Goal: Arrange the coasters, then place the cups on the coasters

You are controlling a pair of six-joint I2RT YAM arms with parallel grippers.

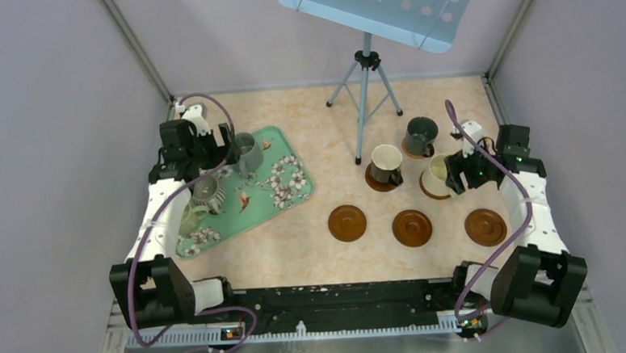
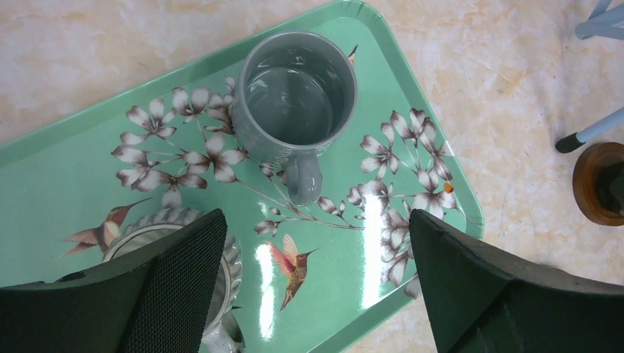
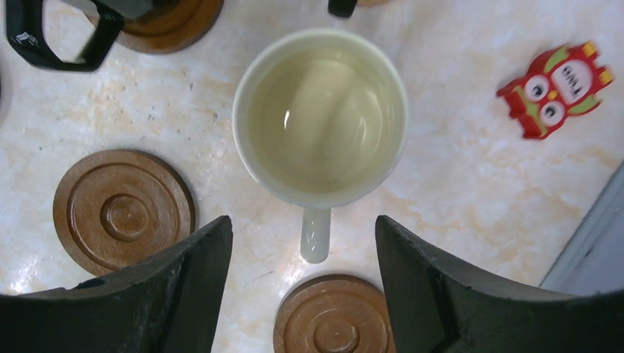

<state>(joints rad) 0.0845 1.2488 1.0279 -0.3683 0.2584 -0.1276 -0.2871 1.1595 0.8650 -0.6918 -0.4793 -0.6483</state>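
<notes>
On the right side of the tabletop [image 1: 314, 249], my right hand [image 3: 302, 243] hangs over the cream-white cup [image 3: 320, 118]. Its fingers are spread and clear of the cup, one on either side of the handle. From the top camera that cup sits on a coaster [image 1: 427, 191], with a brown edge showing at its near side. Behind it, the dark cup with cream inside [image 1: 387, 163] and the dark green-grey cup [image 1: 421, 134] each stand on a coaster too. Three bare coasters [image 1: 412, 228] lie in a row nearer the arm bases, apart from one another. A small red owl figure [image 3: 555, 88] lies on the tabletop near the cream-white cup.

Over at the left, my left hand [image 2: 316, 220] is spread wide above the green floral tray [image 2: 59, 169], gripping nothing. The grey-blue cup [image 2: 294, 95] stands upright on the tray, handle toward the hand. The ribbed grey cup [image 2: 232, 273] is partly hidden under one finger. The pale green cup [image 1: 189, 221] is at the tray's near end; I cannot tell whether it stands upright.
</notes>
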